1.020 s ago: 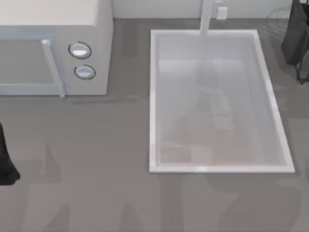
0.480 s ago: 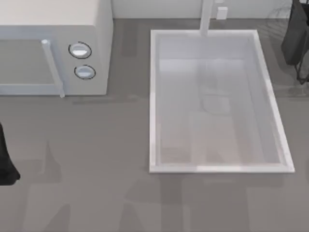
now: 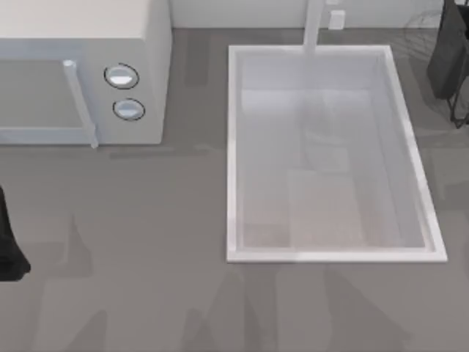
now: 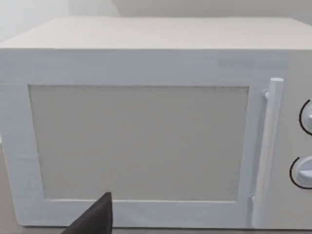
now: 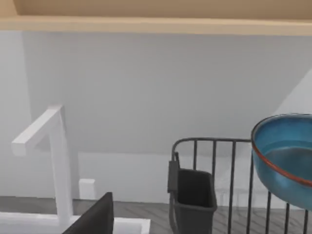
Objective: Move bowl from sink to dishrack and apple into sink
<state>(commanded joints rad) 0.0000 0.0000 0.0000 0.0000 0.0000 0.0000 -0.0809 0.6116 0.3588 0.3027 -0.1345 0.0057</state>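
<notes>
One blue bowl [image 5: 285,156] hangs over the dishrack [image 5: 214,185] beside the right arm [image 3: 448,51], jaws' state unreadable; the sink [image 3: 234,147] lies empty.

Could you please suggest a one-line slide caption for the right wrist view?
Blue bowl at the wire dishrack, beside the white faucet.

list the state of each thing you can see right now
sink: holds nothing, basin bare
bowl: out of the sink, up at the dishrack's wires
dishrack: upright behind the counter, dark cup hung on its side
microwave: door shut
faucet: upright, no water running
left arm: parked at the table's left edge
right arm: at the table's far right corner
</notes>
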